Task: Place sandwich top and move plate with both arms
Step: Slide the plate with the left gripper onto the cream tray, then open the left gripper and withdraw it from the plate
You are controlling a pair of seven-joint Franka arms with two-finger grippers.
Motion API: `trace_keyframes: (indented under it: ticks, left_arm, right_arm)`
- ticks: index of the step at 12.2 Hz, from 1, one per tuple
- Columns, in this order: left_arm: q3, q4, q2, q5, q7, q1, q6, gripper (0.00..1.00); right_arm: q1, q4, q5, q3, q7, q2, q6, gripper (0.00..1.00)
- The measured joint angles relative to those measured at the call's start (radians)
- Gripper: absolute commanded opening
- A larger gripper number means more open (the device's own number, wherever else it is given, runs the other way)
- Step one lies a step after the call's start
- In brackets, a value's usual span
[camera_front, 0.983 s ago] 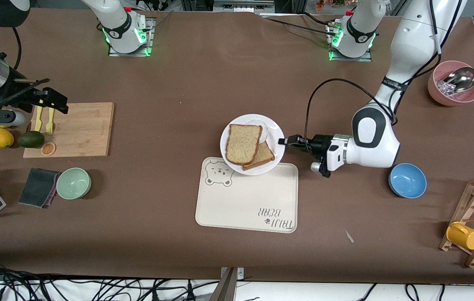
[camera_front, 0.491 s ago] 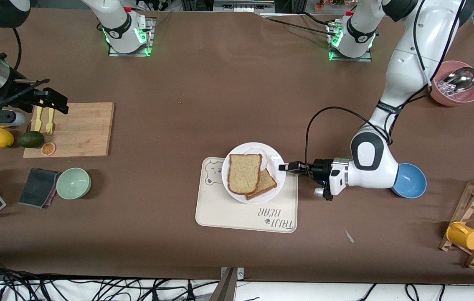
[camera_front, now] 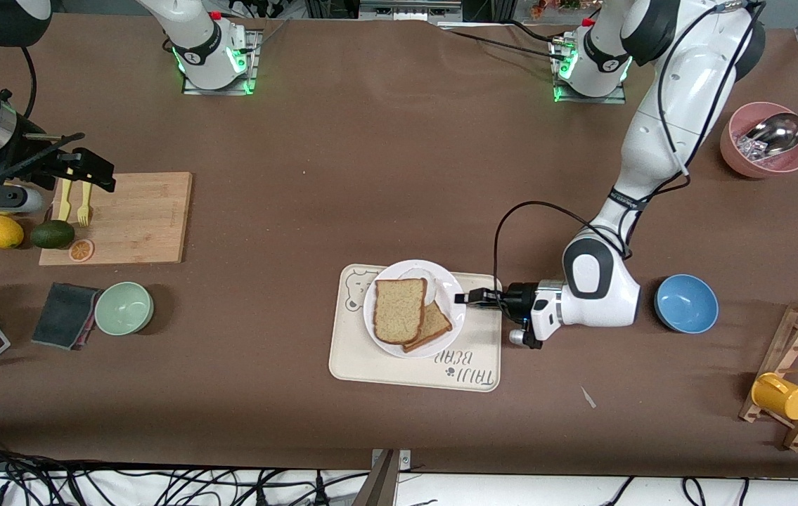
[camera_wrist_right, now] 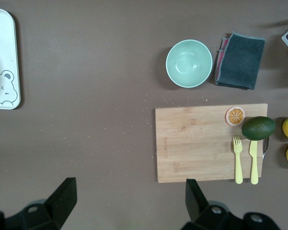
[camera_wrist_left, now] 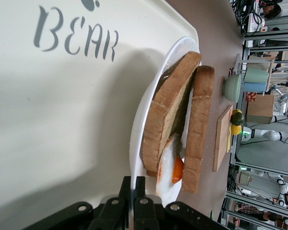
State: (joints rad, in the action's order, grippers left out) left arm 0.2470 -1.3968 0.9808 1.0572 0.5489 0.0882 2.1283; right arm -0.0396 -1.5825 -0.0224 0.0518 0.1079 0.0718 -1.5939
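The white plate is over the cream bear tray, on the tray's part farther from the front camera. On it lies the sandwich top, a tan bread slice, over a fried egg and a second slice. My left gripper is shut on the plate's rim at the left arm's end. In the left wrist view the fingers pinch the rim of the plate, and the egg sits under the sandwich top. My right gripper waits open over the cutting board's corner; in its wrist view the right gripper holds nothing.
A wooden cutting board with yellow cutlery, an avocado and a lemon is at the right arm's end, with a green bowl and dark cloth nearer the camera. A blue bowl sits beside the left arm's wrist. A pink bowl holds a scoop.
My left gripper has carried the plate with the sandwich toward the front camera and lowered it over the bear tray. The right arm has not moved.
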Motion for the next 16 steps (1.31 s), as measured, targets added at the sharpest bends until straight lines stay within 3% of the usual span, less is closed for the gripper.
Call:
trace_keyframes:
  ticks: [1, 2, 3, 10, 16]
  left_arm:
    - [0.0, 0.011, 0.012, 0.0, 0.002, 0.002, 0.009, 0.0]
    - [-0.001, 0.023, 0.021, 0.0, 0.006, -0.001, 0.01, 0.15]
    - [-0.001, 0.032, 0.026, 0.0, 0.009, -0.005, 0.01, 0.99]
    - [-0.022, 0.064, 0.001, -0.036, 0.048, -0.037, -0.041, 1.0]
    - [-0.04, 0.07, -0.16, -0.553, -0.241, -0.059, -0.179, 1.0]
  right_arm:
    - [0.0, 0.0, 0.0, 0.0, 0.0, 0.0, 0.0, 1.0]
    - [0.0, 0.0, 0.0, 0.0, 0.0, 0.0, 0.0, 1.0]
    - [0.0, 0.0, 0.0, 0.0, 0.0, 0.0, 0.0, 1.0]
    - [-0.001, 0.0, 0.0, 0.0, 0.0, 0.004, 0.0, 1.0]
    - [-0.002, 0.001, 0.0, 0.004, 0.0, 0.005, -0.004, 1.0]
